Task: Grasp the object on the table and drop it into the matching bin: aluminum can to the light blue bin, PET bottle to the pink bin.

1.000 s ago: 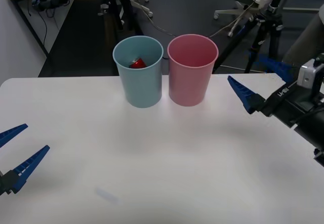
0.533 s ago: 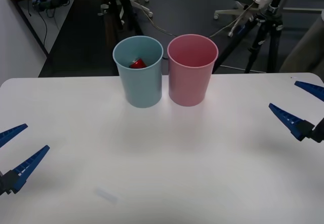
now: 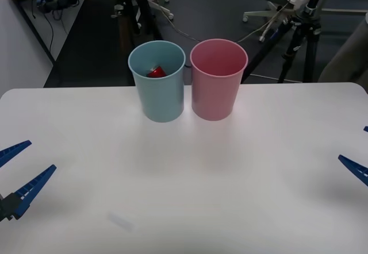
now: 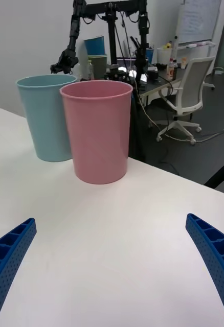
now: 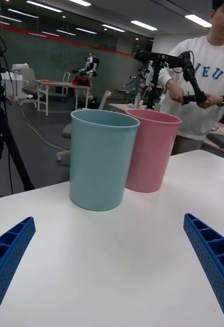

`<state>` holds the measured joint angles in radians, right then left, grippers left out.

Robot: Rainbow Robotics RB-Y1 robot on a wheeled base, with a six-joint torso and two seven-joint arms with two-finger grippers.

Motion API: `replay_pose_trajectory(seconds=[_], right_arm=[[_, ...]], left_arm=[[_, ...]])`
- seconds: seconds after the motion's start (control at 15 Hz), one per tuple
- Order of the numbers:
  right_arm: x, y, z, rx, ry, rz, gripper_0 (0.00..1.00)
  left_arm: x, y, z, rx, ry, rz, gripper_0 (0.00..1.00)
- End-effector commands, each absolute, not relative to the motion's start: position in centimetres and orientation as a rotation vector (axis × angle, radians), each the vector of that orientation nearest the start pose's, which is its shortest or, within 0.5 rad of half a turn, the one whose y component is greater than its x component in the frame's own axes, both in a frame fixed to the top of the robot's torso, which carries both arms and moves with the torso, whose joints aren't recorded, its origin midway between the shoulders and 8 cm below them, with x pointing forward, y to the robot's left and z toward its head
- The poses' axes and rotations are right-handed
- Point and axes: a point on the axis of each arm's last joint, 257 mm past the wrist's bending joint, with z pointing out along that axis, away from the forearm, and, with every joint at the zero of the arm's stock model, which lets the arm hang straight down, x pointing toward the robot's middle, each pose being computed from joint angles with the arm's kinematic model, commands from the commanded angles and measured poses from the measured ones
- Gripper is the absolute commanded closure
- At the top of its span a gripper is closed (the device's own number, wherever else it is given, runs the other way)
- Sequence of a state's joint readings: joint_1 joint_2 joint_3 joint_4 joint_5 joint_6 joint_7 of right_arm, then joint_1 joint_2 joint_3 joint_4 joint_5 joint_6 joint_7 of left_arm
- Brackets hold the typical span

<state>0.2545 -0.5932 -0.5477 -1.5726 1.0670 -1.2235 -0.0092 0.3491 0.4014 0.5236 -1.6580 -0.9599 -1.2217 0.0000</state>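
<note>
Across the lower two thirds of the front view: the table (image 3: 190, 196), white, rounded corners. Upper centre of the frame, at the table's far edge, the light blue bin (image 3: 157, 81) and the pink bin (image 3: 218, 79) stand upright, side by side, rims nearly touching; blue on the left.

My left gripper (image 3: 16, 170) sits at the lower left edge of the front view, well above the table, blue ribbed fingers spread wide, nothing between them. Its wrist camera looks at both bins from the blue side; fingers (image 5: 9, 255) at the two bottom corners, wide apart.

My right gripper (image 3: 361, 153) is at the right edge, mid-height, mostly cut off; one fingertip visible there. Its wrist view shows the fingers (image 4: 214, 255) splayed wide, empty, facing the pink bin.

Aluminum can (image 3: 156, 71): red patch inside the light blue bin, below the rim. Well apart from both grippers.
</note>
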Motion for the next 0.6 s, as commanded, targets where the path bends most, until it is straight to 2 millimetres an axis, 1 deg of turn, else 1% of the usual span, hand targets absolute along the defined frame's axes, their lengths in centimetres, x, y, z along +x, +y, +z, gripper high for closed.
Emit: replay_pose_trajectory(seconds=[0.07, 0.6], right_arm=[[35.57, -37.1, -17.08, -0.645, 1.556, 0.435, 0.0], [34.91, -36.97, -17.73, -0.638, 1.543, 0.42, 0.0]], left_arm=[[34.23, 32.97, -16.89, 0.465, 1.441, -0.567, 0.0], [34.23, 32.97, -16.89, 0.465, 1.441, -0.567, 0.0]])
